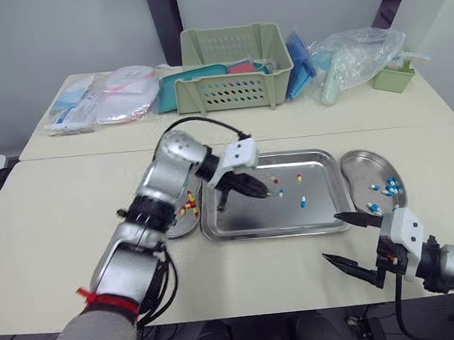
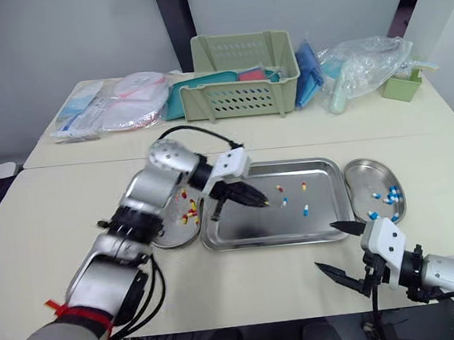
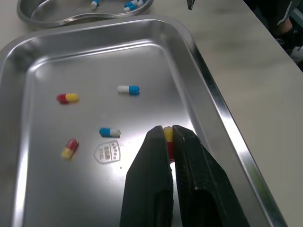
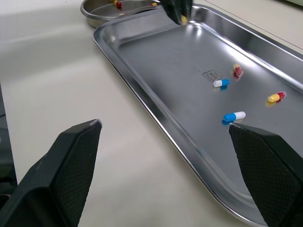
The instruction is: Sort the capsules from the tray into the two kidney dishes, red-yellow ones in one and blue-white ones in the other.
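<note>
My left gripper (image 1: 263, 192) hangs over the left half of the steel tray (image 1: 249, 230), shut on a red-yellow capsule (image 3: 168, 136) pinched at its tips. Loose in the tray lie two red-yellow capsules (image 3: 68, 98) (image 3: 69, 148) and two blue-white ones (image 3: 128, 89) (image 3: 110, 132). The left kidney dish (image 1: 178, 227) holds several red-yellow capsules (image 1: 190, 205). The right kidney dish (image 1: 357, 165) holds several blue-white capsules (image 1: 388, 187). My right gripper (image 1: 351, 240) stands wide open above the table, in front of the tray's near right corner, holding nothing.
At the back of the table stand a green basket (image 1: 236, 66), packets in plastic (image 1: 107, 97), a clear bag (image 1: 357, 57) and a small green box (image 1: 393, 78). A black cable (image 1: 198, 123) loops over my left arm.
</note>
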You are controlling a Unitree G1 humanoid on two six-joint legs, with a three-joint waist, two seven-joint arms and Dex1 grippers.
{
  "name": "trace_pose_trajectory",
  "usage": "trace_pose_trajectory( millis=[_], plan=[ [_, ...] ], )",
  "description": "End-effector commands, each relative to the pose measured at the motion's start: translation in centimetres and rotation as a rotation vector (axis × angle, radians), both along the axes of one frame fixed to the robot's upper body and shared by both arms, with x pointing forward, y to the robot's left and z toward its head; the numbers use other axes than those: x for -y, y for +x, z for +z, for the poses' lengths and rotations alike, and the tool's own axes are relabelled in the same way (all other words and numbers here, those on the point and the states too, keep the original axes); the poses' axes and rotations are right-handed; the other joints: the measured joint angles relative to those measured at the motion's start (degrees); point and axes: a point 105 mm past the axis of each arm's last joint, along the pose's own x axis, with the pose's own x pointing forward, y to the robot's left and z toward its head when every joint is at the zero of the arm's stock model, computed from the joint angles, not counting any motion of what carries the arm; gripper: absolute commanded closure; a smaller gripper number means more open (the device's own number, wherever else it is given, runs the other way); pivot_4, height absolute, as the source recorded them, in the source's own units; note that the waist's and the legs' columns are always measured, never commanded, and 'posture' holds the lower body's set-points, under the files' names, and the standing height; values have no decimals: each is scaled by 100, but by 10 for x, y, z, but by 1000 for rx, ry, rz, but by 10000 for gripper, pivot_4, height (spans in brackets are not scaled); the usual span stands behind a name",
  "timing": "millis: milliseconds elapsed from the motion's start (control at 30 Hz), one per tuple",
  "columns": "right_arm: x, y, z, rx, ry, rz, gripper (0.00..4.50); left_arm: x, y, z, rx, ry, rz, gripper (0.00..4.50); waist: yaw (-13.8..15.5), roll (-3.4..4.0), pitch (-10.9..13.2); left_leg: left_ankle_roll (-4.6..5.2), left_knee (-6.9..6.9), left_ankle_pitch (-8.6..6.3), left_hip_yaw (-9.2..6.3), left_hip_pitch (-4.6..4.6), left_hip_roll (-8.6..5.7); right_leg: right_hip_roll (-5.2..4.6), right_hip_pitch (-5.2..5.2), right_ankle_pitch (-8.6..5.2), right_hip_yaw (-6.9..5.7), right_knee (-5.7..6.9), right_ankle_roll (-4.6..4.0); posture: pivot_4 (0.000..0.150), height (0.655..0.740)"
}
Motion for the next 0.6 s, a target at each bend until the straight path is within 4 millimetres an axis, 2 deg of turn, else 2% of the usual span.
trace_pose_trajectory(
  millis=[33, 200, 333, 433, 600],
  plan=[
    [-4, -2, 5, 52, -5, 43, 0, -18, -14, 33, 15, -116, 128, 44496, 4, 0, 0, 0, 1, 0, 0, 0, 0, -1, 2, 0, 0, 0, 0, 1500, 7400],
    [-7, -2, 0, 47, 0, 82, 0, -64, -26, 45, -4, -196, 424, 44496, 6, 1, 0, 1, 2, -1, -3, 0, 1, -1, 2, 0, -2, -1, 0, 1500, 7400],
    [-16, 4, 0, 55, 28, 130, 0, -99, -33, 38, -2, -238, 660, 44496, 8, 2, -1, 1, 2, -1, 0, 4, 2, -1, 3, 0, 1, 1, 0, 1500, 7400],
    [-20, 7, 0, 58, 39, 154, 0, -111, -37, 36, -24, -314, 762, 44496, 24, 0, 0, 1, 1, -1, -1, 4, 4, -1, 2, 0, -1, 1, 0, 1500, 7400],
    [-28, 11, 0, 67, 60, 191, 0, -138, -47, 22, -18, -361, 923, 44496, 94, 0, -1, 1, 2, -1, 1, 4, 2, -3, 2, 0, 1, -1, -1, 1500, 7400]
  ],
)
